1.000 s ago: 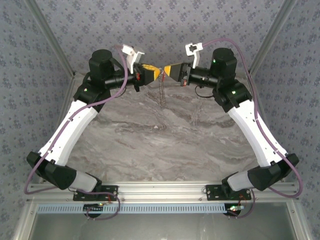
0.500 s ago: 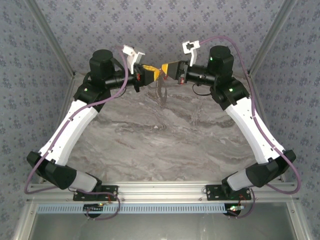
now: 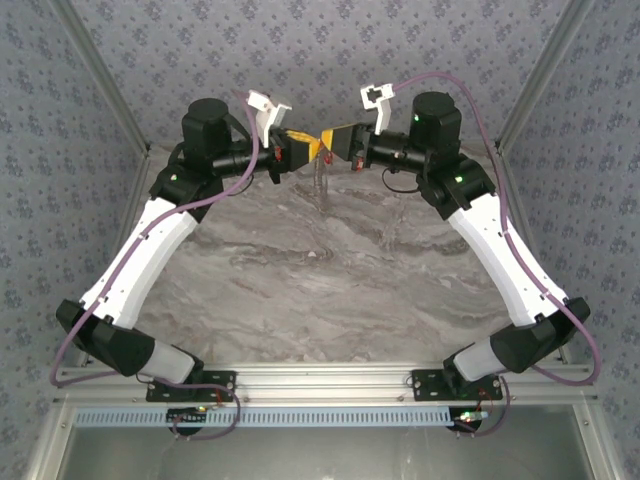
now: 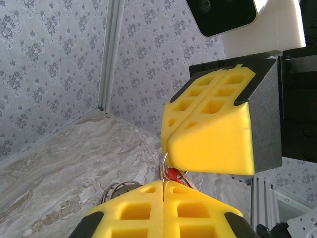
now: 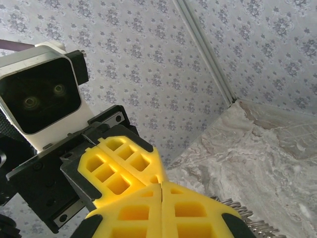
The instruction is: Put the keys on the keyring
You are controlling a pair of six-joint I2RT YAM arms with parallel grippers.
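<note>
A: Biggest worry from here?

B: Dropping the keys (image 4: 172,173); tiny red piece, pinched at the seam of the left claw (image 4: 163,184), pads pressed flat together; easily levered out by any tug from the other side; then a fall to the table (image 3: 330,270) well below.

A: And the keyring (image 4: 164,159)?

B: Up in the air beside the red piece, touching it, between the two claw tips; thin wire rising to the right claw (image 4: 166,144), likewise closed, probably nipping that wire, though too fine to confirm.

A: Anything else likely to spoil it?

B: Crowding; yellow pads nearly touching and covering most of the ring; threading half blind, so liable to miss, or to bend the wire by squeezing or pulling askew; also snagging on the metal coil (image 3: 320,180) dangling beneath the tips; worth keeping any pull gentle and in line with the wire.

A: Tally?

B: Two claws, both closed; one red key in sight, despite the plural; one ring; one coil; one table.
</note>
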